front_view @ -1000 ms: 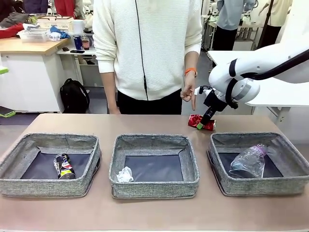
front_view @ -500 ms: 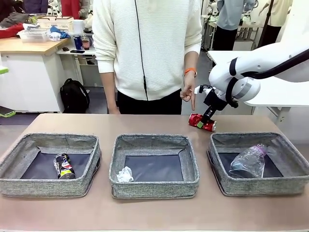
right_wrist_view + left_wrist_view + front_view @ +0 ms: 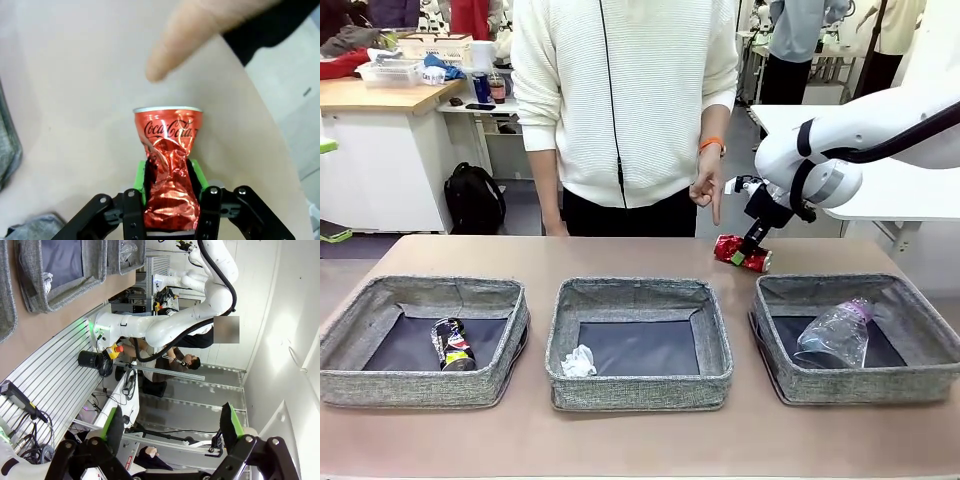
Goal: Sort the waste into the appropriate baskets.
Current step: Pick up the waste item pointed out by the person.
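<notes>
From the front, the right gripper [image 3: 753,248] reaches down to a crushed red drink can [image 3: 740,253] lying on the table [image 3: 620,255] behind the right basket [image 3: 855,340], which holds a clear plastic bottle [image 3: 835,333]. A person's hand [image 3: 706,188] points down at the can. The left wrist view shows the left gripper [image 3: 170,427] with fingers spread wide, grasping nothing. In the right wrist view, green pads [image 3: 140,174] flank the can's [image 3: 169,170] crumpled waist; whether they press it I cannot tell.
</notes>
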`<action>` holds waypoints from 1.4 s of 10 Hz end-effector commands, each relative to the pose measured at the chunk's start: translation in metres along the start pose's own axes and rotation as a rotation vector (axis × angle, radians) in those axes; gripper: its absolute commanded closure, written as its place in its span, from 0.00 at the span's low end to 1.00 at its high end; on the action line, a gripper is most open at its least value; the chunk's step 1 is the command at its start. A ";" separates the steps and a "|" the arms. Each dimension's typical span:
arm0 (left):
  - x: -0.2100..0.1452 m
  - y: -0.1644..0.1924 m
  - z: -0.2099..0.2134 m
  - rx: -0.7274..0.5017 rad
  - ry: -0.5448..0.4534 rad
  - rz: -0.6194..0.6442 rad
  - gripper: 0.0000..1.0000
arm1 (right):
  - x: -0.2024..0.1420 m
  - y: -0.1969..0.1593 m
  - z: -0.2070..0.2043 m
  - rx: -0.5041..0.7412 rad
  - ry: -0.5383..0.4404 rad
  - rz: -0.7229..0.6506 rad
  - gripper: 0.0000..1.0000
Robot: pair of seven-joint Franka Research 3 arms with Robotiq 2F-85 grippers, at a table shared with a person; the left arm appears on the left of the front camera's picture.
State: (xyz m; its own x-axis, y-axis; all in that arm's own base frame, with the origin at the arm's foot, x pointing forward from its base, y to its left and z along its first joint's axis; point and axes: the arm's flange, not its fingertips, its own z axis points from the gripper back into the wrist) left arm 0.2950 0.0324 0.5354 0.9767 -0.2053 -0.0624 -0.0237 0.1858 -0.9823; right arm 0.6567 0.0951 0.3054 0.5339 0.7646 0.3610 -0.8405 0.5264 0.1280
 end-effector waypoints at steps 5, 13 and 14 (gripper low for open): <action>-0.001 0.000 -0.002 -0.003 -0.011 -0.019 0.00 | 0.011 0.157 0.164 -0.404 0.162 -0.295 0.65; -0.001 0.000 -0.002 -0.003 -0.011 -0.019 0.00 | 0.029 0.225 0.190 -0.403 -0.019 -0.297 0.61; -0.001 0.000 -0.002 -0.003 -0.011 -0.019 0.00 | 0.061 0.254 0.209 -0.352 -0.037 -0.347 0.61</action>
State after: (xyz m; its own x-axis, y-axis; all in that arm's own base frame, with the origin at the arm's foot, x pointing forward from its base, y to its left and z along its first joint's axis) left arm 0.2945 0.0322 0.5359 0.9769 -0.2048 -0.0607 -0.0219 0.1868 -0.9821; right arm 0.4667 0.1680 0.5221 0.7386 0.5716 0.3573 -0.5594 0.8155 -0.1483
